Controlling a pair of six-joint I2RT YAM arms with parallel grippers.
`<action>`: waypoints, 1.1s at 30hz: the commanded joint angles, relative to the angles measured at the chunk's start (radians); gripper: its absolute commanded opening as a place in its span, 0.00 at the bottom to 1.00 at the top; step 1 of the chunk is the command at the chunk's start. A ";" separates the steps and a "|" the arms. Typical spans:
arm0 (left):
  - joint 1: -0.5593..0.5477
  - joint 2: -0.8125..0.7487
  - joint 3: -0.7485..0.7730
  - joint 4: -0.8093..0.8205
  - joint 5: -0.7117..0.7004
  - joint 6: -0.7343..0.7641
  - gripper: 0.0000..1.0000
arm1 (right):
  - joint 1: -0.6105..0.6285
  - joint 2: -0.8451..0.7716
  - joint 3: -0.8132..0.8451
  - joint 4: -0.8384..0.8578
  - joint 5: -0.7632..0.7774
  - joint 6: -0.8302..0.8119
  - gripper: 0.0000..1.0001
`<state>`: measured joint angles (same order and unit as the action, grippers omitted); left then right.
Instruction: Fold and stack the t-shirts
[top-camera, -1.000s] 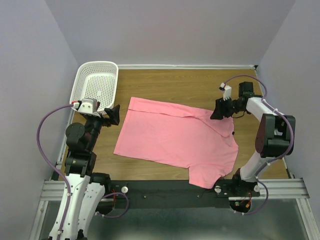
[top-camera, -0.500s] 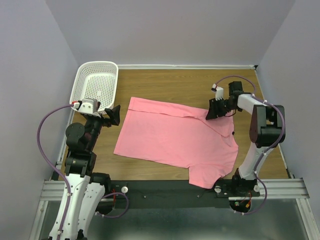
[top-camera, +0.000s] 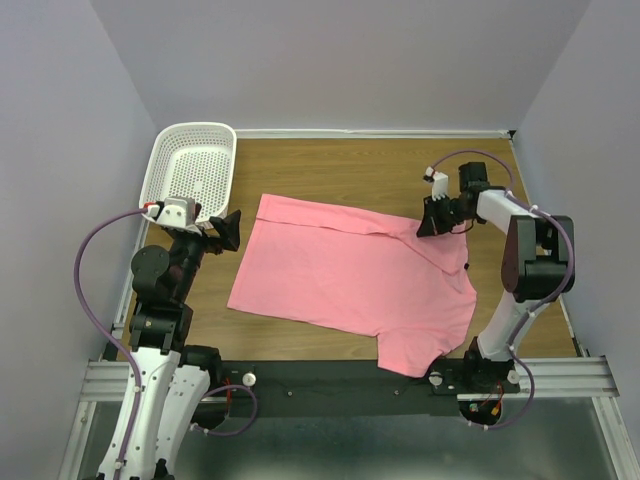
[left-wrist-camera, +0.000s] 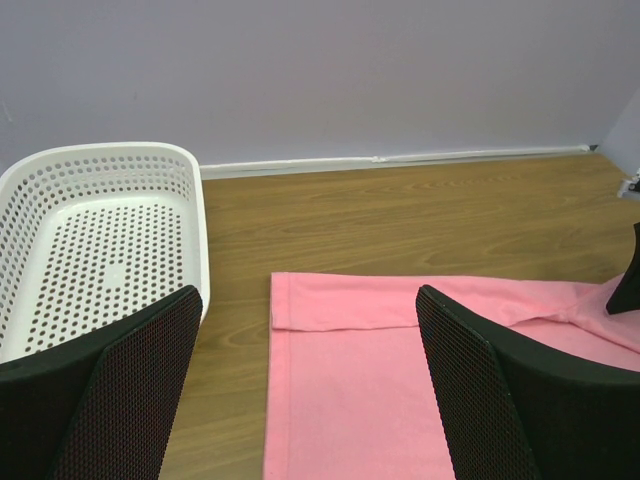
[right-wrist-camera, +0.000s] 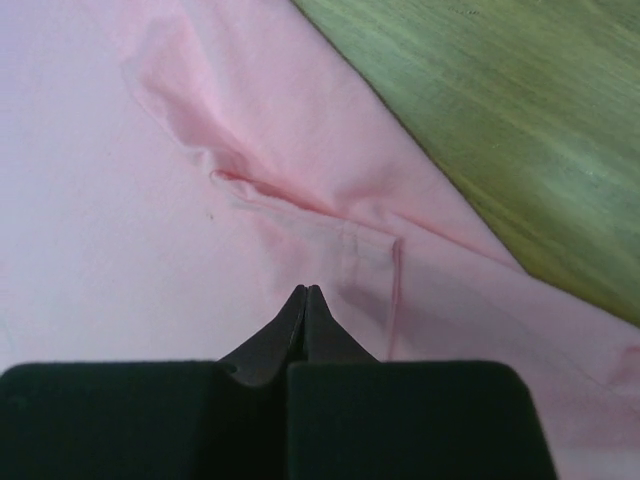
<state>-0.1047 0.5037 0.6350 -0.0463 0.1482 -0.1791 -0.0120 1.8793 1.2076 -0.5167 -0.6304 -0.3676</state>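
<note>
A: Where is the basket (left-wrist-camera: 198, 230) found?
B: Just left of the left gripper (left-wrist-camera: 308, 300), whose fingers are spread. The t-shirt (top-camera: 350, 275) is laid flat beneath the right gripper (right-wrist-camera: 303, 292), its fingers pressed together.

No readable text, label, brand, number or sign shows anywhere.

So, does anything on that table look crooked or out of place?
Slightly. The pink t-shirt lies askew on the table, one corner spilling over the near edge onto the black rail. A puckered wrinkle runs by the right gripper. The basket looks fine.
</note>
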 joint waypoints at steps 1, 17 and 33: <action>0.007 -0.010 -0.014 0.013 0.022 0.010 0.96 | 0.009 -0.092 -0.057 0.001 -0.018 -0.031 0.01; 0.007 -0.007 -0.012 0.010 0.011 0.012 0.95 | 0.010 0.013 0.058 0.029 0.123 -0.002 0.50; 0.007 -0.002 -0.014 0.011 0.014 0.013 0.95 | 0.033 0.024 0.038 0.004 0.008 -0.039 0.18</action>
<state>-0.1047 0.5041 0.6331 -0.0467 0.1482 -0.1791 0.0139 1.9095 1.2556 -0.4957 -0.5789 -0.3935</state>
